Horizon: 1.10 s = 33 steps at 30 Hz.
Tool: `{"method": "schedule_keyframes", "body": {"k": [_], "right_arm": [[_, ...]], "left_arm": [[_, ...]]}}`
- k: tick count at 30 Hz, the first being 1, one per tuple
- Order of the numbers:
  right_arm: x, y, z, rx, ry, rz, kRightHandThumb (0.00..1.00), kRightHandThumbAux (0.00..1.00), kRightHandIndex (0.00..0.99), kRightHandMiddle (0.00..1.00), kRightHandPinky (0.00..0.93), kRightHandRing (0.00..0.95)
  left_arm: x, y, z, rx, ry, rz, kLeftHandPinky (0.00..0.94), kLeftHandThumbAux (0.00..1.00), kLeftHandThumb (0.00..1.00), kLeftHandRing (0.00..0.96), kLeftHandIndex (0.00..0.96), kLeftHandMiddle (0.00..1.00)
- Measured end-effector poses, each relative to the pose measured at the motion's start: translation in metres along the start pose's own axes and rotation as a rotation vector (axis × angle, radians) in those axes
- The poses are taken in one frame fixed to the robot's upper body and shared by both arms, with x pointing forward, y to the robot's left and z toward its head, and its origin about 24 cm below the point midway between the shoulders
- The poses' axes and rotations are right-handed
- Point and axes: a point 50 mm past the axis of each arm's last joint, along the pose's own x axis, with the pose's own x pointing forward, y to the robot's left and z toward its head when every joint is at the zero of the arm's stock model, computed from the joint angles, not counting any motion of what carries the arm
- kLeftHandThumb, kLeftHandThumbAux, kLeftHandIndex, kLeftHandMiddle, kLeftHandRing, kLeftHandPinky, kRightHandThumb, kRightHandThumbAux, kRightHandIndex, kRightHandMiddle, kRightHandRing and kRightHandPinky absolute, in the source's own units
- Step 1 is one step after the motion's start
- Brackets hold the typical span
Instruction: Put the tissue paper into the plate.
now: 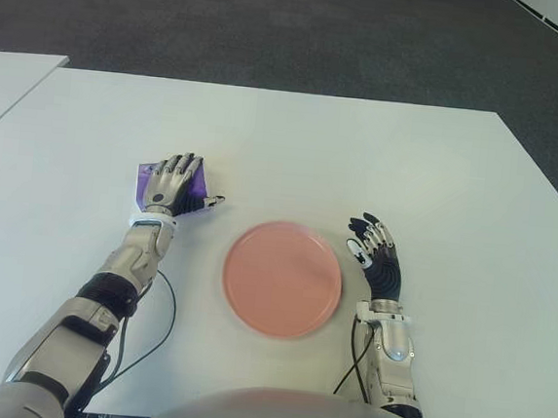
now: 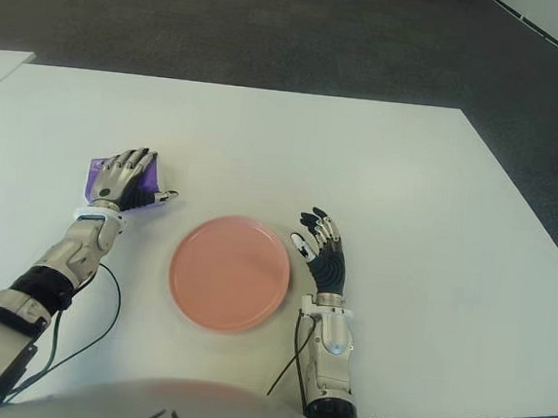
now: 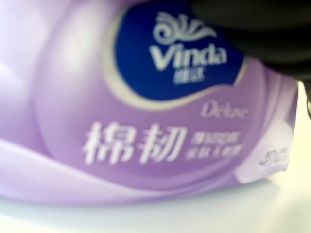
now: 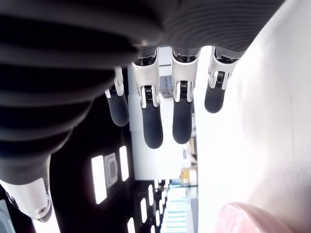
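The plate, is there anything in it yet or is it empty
Empty. The pink plate shows bare; the purple tissue pack sits on the table to its left, under the left hand.

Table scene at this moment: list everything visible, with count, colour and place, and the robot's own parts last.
Table: one, white, fills the middle of the eye views; a second white surface shows at the far left edge.
Floor: dark grey carpet beyond the table.
Plate: one, pink, round, on the table between the two hands, nothing in it.
Tissue pack: one, purple with a blue label, on the table left of the plate, under the left hand.
Cables: thin, black, trailing from each forearm.
Left hand: on top of the tissue pack, fingers over it.
Right hand: right of the plate, fingers spread, holding nothing.
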Motion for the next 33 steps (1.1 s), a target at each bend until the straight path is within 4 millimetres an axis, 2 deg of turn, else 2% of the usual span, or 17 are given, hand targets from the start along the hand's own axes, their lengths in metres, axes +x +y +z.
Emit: {"method": "schedule_keyframes", "body": {"k": [10, 22, 28, 33], "right_arm": [[0.0, -0.0024, 0.0, -0.005, 0.0, 0.0, 0.197, 0.607, 0.19, 0.346, 0.213, 0.307], [-0.0002, -0.0058, 0.0001, 0.006, 0.001, 0.0, 0.21, 0.614, 0.195, 0.354, 0.212, 0.311], [-0.0003, -0.007, -0.0003, 0.015, 0.005, 0.003, 0.215, 0.616, 0.198, 0.367, 0.185, 0.307], [-0.0003, -0.008, -0.0003, 0.022, 0.006, 0.006, 0.215, 0.613, 0.199, 0.367, 0.2, 0.306]], "left_arm": [[0.0013, -0.0032, 0.0012, -0.019, 0.018, 0.002, 0.112, 0.281, 0.143, 0.059, 0.076, 0.064], [0.0055, -0.004, 0.0011, -0.048, 0.077, -0.025, 0.117, 0.278, 0.119, 0.07, 0.086, 0.072], [0.0054, -0.0054, 0.0009, -0.051, 0.093, -0.028, 0.126, 0.305, 0.132, 0.073, 0.1, 0.073], [0.0038, -0.008, 0.0015, -0.049, 0.101, -0.004, 0.141, 0.326, 0.146, 0.084, 0.116, 0.084]]}}
